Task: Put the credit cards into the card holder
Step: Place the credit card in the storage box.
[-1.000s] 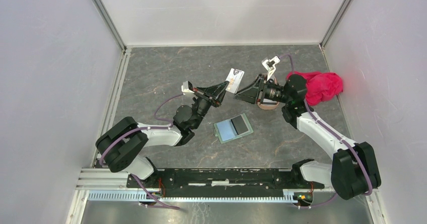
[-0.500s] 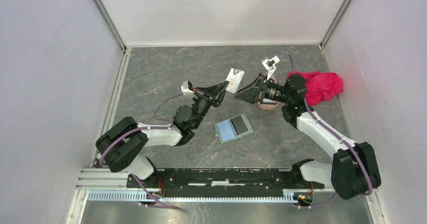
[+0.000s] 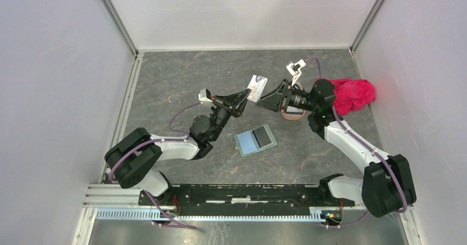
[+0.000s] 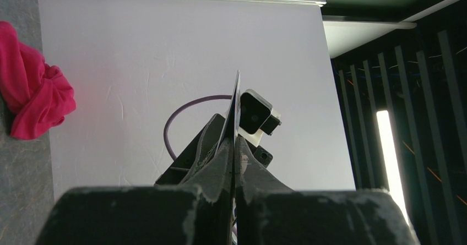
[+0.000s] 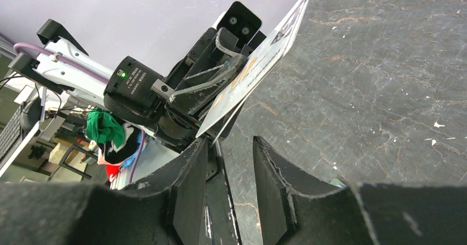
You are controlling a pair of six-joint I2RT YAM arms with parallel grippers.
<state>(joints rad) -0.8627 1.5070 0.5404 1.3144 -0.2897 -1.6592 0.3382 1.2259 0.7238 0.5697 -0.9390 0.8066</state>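
My left gripper is shut on a whitish credit card and holds it up above the table. In the left wrist view the card stands edge-on between the shut fingers. My right gripper is open and empty, its tips just right of the card. In the right wrist view the card slants above the open gripper, its lower corner near one fingertip. The sage-green card holder lies open on the table below, a dark grey card on its right half.
A pinkish-brown oblong tray sits under my right wrist. A red-pink cloth lies at the back right and shows in the left wrist view. White walls enclose the grey table on three sides.
My right gripper has moved very slightly, staying level. The left gripper and card have not moved.
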